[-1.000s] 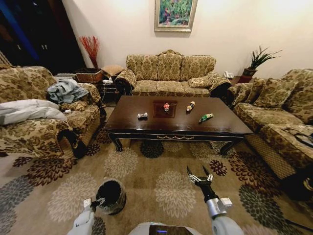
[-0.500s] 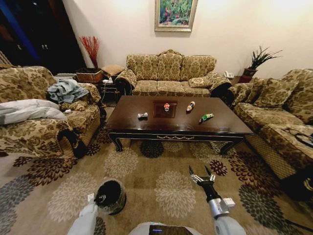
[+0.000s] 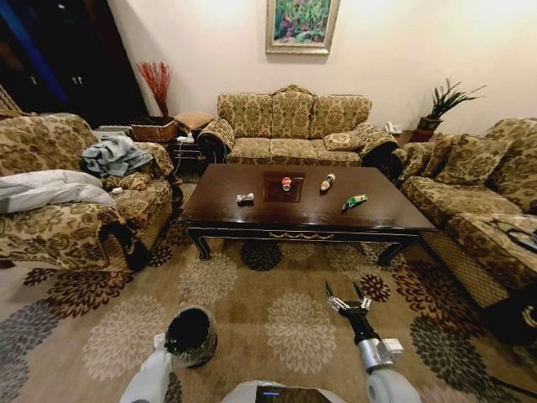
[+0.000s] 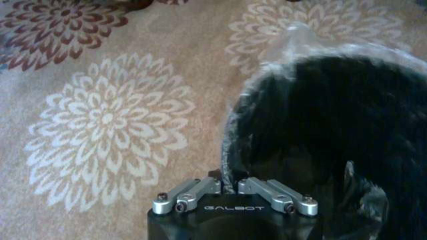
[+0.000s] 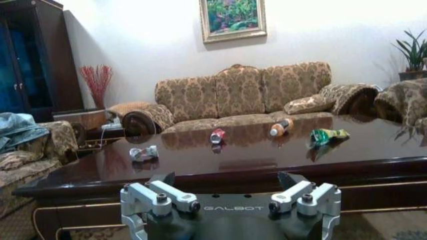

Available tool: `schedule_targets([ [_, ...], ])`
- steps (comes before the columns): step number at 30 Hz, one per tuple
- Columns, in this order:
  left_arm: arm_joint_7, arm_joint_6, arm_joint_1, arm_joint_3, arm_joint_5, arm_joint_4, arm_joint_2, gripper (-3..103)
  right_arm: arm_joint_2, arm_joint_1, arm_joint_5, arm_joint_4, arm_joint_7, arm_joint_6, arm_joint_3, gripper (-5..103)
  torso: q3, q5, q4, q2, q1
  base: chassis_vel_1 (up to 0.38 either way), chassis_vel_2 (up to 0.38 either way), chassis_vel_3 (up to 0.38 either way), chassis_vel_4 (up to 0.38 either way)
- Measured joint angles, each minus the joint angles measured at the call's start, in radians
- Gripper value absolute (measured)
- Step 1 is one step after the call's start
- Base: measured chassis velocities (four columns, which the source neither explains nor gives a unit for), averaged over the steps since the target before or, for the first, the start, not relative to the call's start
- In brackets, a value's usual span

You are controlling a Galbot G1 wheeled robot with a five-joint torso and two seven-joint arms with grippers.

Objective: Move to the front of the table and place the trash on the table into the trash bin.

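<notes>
The left tool point(image 4: 229, 186), clenched on the rim of the small round black bag-lined trash bin point(image 3: 190, 334) at lower left, is at the bin's near left side. Since a second ago it slid lower. The right tool point(image 3: 349, 296) hangs released over floral carpet point(image 3: 252, 294). Four trash items point(image 3: 285, 183) lie mid-frame on the glossy dark brown wooden coffee table point(image 3: 302, 214).

1. Open carpet point(image 3: 277, 285) lies between the robot and the table point(image 3: 243, 220).
2. Sofas flank the table on three sides.
3. Tabletop trash items stand well apart, with bare wood between.
</notes>
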Motion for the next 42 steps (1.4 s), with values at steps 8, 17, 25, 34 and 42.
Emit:
schedule_targets([
  [8, -0.011, 0.018, 0.032, 0.007, -0.016, -0.059, -0.012, 2, -0.003, -0.003, 0.007, 0.001, 0.000, 0.004, 0.008, 100, 0.000, -0.0004, -0.0001, 0.000, 0.000, 0.000, 0.000, 0.000, 0.000],
  [17, -0.042, 0.093, 0.237, 0.018, -0.096, -0.464, -0.017, 2, 0.004, 0.018, 0.012, -0.017, -0.004, 0.007, -0.011, 100, 0.000, 0.0005, 0.0003, 0.000, 0.000, 0.000, 0.000, 0.000, 0.000],
  [25, -0.167, 0.206, 0.336, 0.000, -0.329, -0.771, -0.034, 2, 0.001, 0.017, 0.026, -0.020, -0.017, 0.014, -0.017, 100, 0.000, 0.0000, -0.0002, 0.000, 0.000, 0.000, 0.000, 0.000, 0.000],
  [34, -0.311, 0.262, 0.488, -0.005, -0.436, -1.268, -0.088, 2, -0.006, 0.030, 0.033, 0.017, -0.020, 0.026, -0.013, 100, 0.000, 0.0003, 0.0000, 0.000, 0.000, 0.000, 0.000, 0.000, 0.000],
  [42, -0.295, 0.270, 0.645, -0.026, -0.412, -1.598, -0.075, 2, -0.005, 0.028, 0.034, 0.034, -0.021, 0.035, -0.016, 100, 0.000, 0.0001, 0.0001, 0.000, 0.000, 0.000, 0.000, 0.000, 0.000],
])
